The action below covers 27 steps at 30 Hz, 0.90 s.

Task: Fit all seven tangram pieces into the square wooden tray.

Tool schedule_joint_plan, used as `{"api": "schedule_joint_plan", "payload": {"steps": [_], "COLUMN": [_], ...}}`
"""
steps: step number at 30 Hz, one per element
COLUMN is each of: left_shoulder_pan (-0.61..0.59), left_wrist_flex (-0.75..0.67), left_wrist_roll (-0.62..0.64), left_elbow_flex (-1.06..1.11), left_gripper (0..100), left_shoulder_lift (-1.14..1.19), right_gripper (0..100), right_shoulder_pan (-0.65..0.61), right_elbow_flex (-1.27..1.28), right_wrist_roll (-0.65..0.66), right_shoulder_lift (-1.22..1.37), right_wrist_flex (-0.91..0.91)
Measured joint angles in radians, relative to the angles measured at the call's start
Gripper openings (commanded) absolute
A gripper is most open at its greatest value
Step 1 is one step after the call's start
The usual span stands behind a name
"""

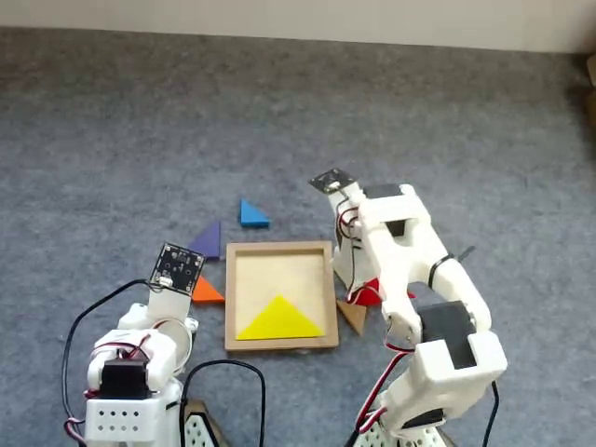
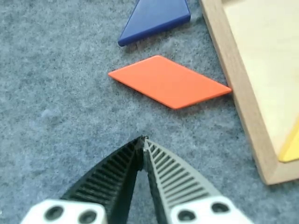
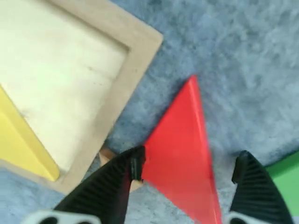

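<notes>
Six pieces are lying outside the square wooden tray on the grey carpet, so I think the job is only just beginning.

Far left, the left claw is hanging low over the carpet. It is pinched tight with nothing in it. Just ahead of it the orange slanted piece is touching the tray's side. Past that, the purple piece and the small blue triangle are sitting near the tray's far corner.

In the middle, the yellow triangle is lying inside the tray along its near edge.

On the right, the right claw is standing wide apart over the red triangle, one finger on each side, not squeezing it. A brown piece is peeking out by the tray's corner. A green piece is lying just beside the red one.

I think red is going in next. The claw needs to squeeze it, lift it, and turn it to fit the bare wood.
</notes>
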Motion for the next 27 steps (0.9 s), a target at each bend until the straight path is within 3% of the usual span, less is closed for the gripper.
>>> {"api": "schedule_joint_plan", "payload": {"steps": [4,18,27], "left_shoulder_pan": [0.000,0.000,0.000], "left_wrist_flex": [0.000,0.000,0.000], "left_wrist_roll": [0.000,0.000,0.000], "left_elbow_flex": [0.000,0.000,0.000], "left_gripper": [1,1,1], "left_shoulder_lift": [0.000,0.000,0.000], "right_gripper": [28.5,3.0,3.0], "right_shoulder_pan": [-0.021,-0.003,0.068], "right_elbow_flex": [0.002,-0.005,0.012], "right_wrist_roll": [0.000,-0.003,-0.002], "right_shoulder_lift": [0.028,0.025,-0.077], "right_wrist_flex": [0.000,-0.026,-0.034]}}
